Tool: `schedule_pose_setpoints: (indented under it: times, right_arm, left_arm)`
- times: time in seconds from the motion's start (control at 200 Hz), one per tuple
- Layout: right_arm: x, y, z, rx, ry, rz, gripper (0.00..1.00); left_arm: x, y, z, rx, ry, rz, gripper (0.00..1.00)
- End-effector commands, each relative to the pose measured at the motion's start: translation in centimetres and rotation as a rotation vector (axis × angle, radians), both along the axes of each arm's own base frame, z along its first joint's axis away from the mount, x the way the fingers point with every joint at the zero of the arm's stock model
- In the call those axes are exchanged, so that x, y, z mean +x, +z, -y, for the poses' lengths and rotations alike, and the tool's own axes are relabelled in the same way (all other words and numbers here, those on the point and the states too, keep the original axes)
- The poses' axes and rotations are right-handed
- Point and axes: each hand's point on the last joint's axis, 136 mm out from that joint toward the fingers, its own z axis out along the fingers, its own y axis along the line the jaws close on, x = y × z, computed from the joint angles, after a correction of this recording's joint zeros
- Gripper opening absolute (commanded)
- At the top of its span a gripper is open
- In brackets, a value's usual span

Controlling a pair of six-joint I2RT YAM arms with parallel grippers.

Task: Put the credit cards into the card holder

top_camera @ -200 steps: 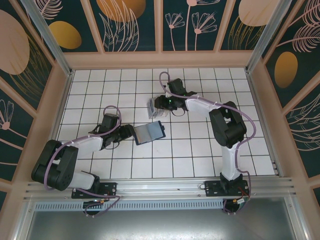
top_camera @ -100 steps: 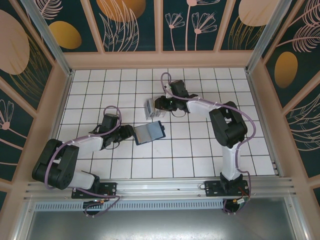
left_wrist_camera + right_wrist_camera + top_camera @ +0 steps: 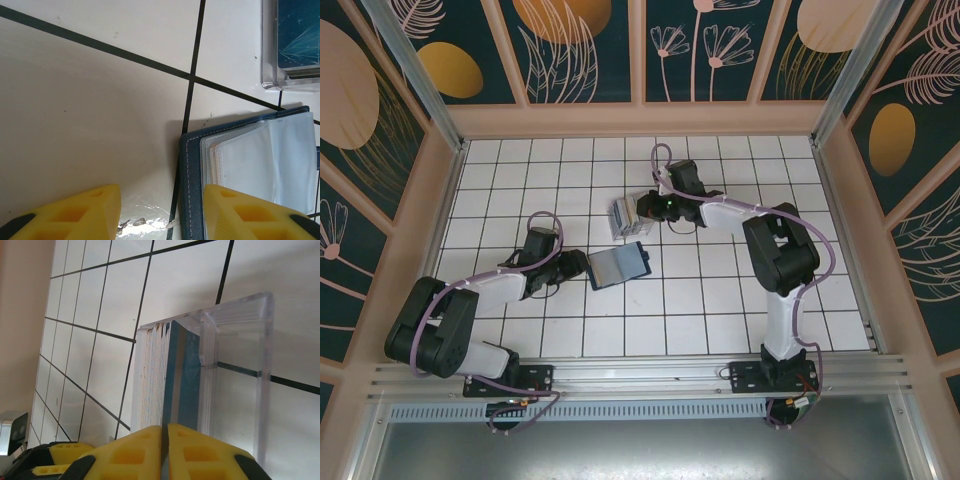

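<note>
- Right gripper [image 3: 165, 452] pinches a blue card [image 3: 182, 375] edge-on between its yellow fingers [image 3: 125, 457]; the card stands in a slot of the clear holder [image 3: 240, 365], just ahead of the fingertips
- Left gripper [image 3: 162, 212] hangs with fingers [image 3: 75, 215] spread, one above the open wallet [image 3: 260, 160], the other above bare tile [image 3: 75, 100]; the holder sits just beyond that wallet

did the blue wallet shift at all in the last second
No. In the top view the wallet crosses the same black grid lines of the table as a second ago.
</note>
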Motion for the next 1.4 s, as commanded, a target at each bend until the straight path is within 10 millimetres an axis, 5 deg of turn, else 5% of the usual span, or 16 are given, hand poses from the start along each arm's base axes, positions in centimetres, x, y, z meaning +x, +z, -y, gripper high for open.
schedule_pose_setpoints:
  times: [0.0,0.385,0.551,0.701,1.096,1.391]
  right_arm:
    - [-0.1,3.0,0.7,-0.005,-0.013,0.078,0.1]
    - [-1.9,5.6,3.6,-0.072,-0.073,0.188,0.0]
    - [-6.1,5.7,3.8,-0.053,-0.009,0.208,0.0]
    - [-10.7,5.2,1.3,0.003,0.108,0.185,0.0]
    - [-12.6,-0.1,-1.4,0.117,0.217,-0.007,0.0]
    - [-12.8,-2.4,-1.1,0.149,0.217,-0.062,0.0]
  left_arm:
    - [-0.7,-0.4,1.0,-0.046,-0.034,-0.034,0.48]
    - [-1.4,-0.2,0.1,-0.012,-0.023,-0.027,0.44]
    - [-1.7,-0.3,0.4,-0.017,-0.049,-0.041,0.43]
    - [-1.5,-0.4,1.3,-0.066,-0.052,-0.047,0.37]
    - [-1.0,-1.3,2.3,-0.072,-0.073,-0.085,0.31]
    - [-1.0,-1.3,2.4,-0.082,-0.075,-0.081,0.28]
